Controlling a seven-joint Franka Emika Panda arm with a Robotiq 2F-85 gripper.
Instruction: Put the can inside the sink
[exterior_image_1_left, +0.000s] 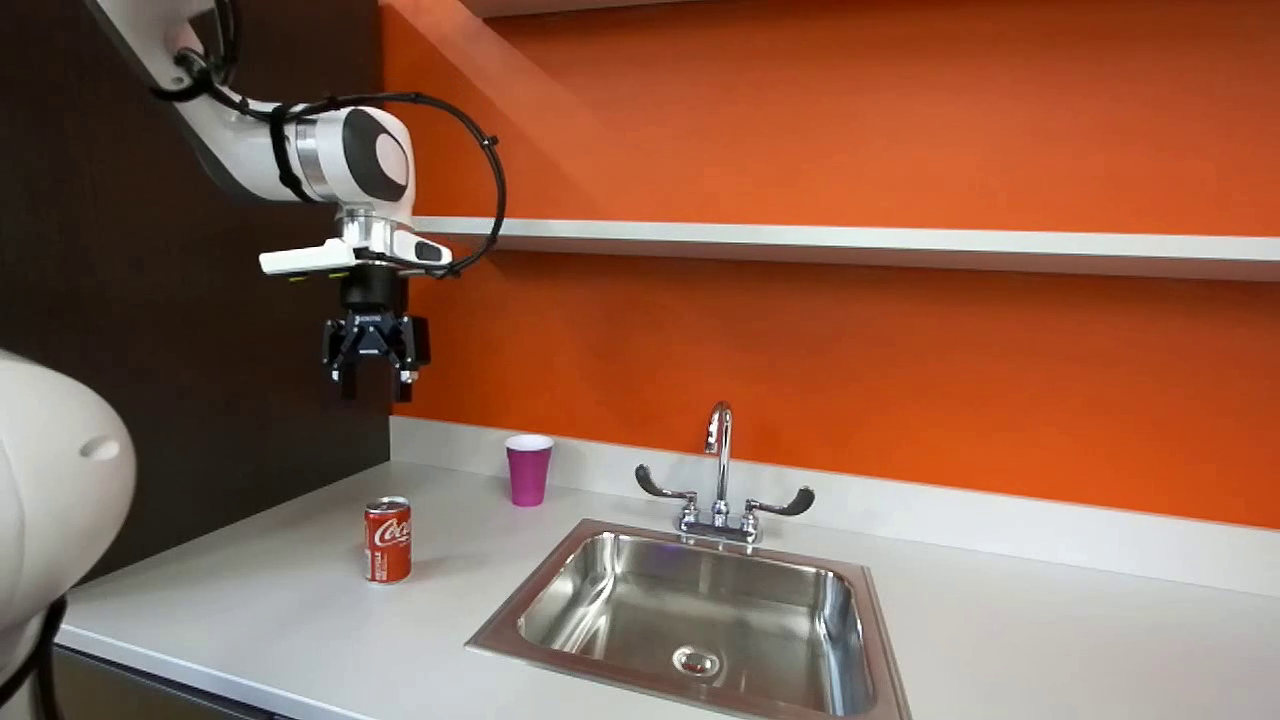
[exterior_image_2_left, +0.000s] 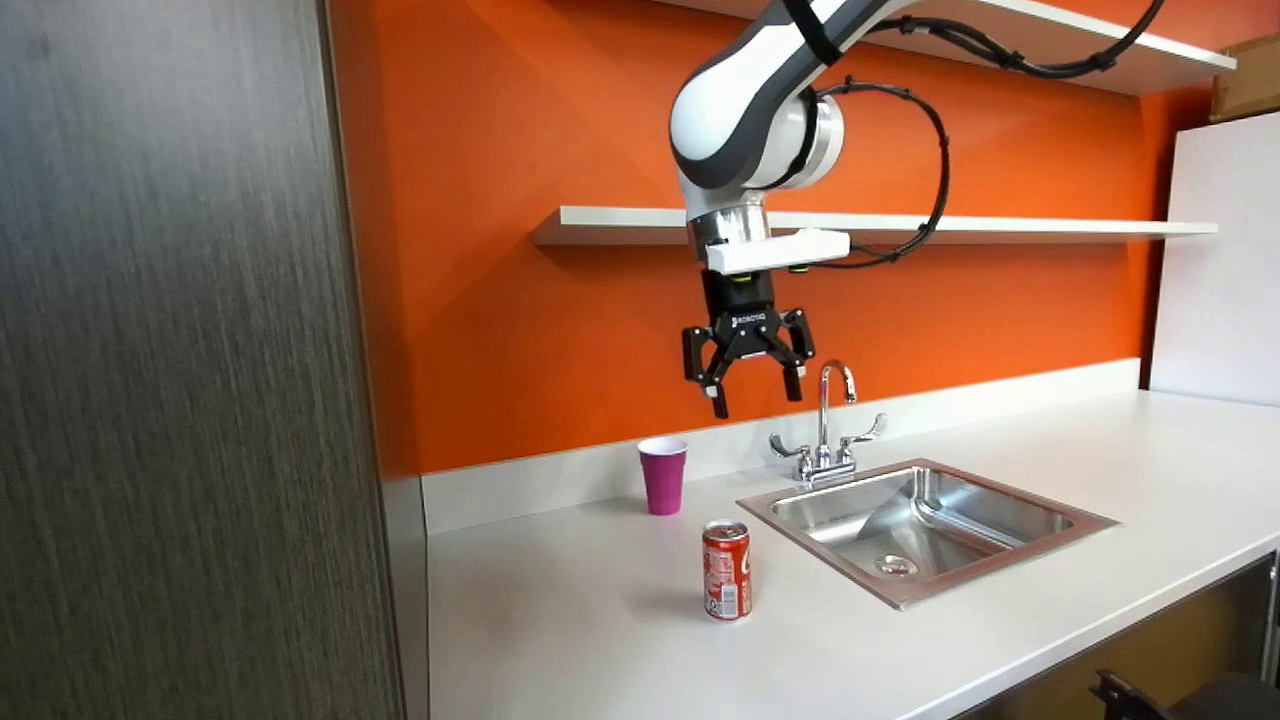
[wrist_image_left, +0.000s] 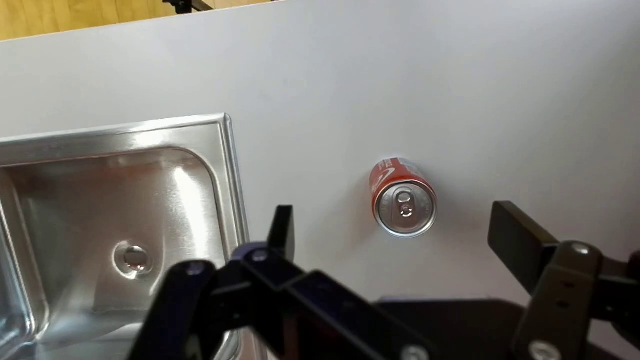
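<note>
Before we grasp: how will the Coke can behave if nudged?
The can stands upright and taller than wide, so a high push might tip it. Once down, its round body would probably roll. Its smooth side may be slippery; weight unclear.

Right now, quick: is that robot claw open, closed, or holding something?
Gripper: open, holding nothing; the can stands on the counter below it.

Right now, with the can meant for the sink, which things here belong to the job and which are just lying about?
For the job:
can, upright on the counter
sink, can not yet inside
tool, open above the counter

Not part of it:
purple cup, upright on the counter
lower shelf, higher up
</note>
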